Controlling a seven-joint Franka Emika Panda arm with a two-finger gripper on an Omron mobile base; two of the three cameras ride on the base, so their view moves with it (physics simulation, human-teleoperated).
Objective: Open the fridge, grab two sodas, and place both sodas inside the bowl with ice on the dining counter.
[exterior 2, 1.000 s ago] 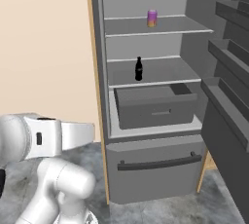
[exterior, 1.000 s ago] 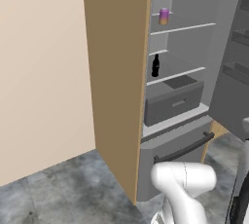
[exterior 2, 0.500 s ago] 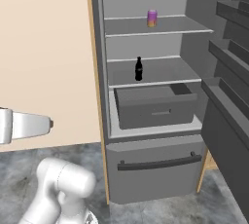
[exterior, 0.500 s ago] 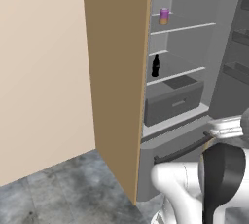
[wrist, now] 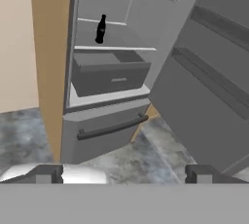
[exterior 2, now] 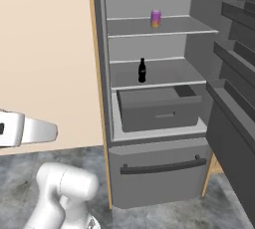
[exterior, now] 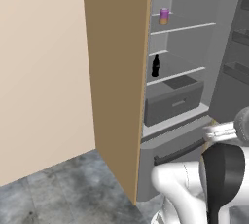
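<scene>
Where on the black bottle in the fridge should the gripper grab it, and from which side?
Grip the black bottle around its wider lower body, probably not the narrow neck. It stands upright near the front edge of the middle shelf, so a level approach straight in from the open front looks best. The shelf above limits a reach from overhead. The gripper is open and well back from it.

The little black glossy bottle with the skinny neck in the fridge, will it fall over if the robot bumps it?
Probably, yes. The black glossy bottle stands upright on a grey fridge shelf and is tall for its narrow base, so a sideways nudge could tip it. Once down, its round body would likely roll. Its shiny surface may also be slippery, so a grip around the wider lower body seems safer than the neck.
</scene>
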